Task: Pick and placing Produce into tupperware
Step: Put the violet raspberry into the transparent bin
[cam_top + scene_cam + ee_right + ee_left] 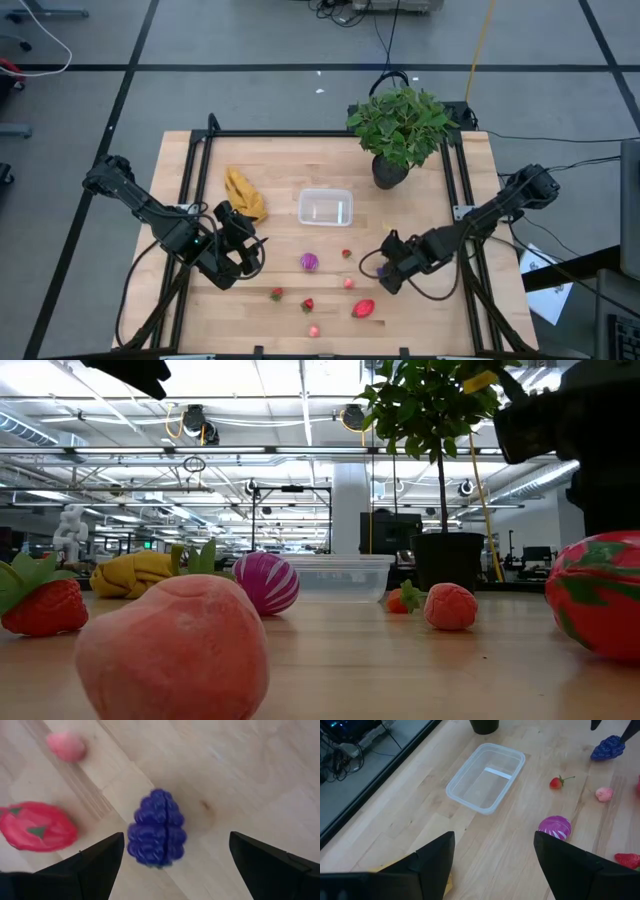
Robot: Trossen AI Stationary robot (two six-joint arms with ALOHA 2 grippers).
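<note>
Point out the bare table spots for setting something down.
Free: bare wood between the tupperware and potted plant, and between the yellow cloth and tupperware. Crowded: the front strip, with purple onion, strawberries, both grippers.

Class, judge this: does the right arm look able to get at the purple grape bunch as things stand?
Probably yes: the right gripper is open, its fingers either side of the purple grape bunch, with nothing between them.
</note>
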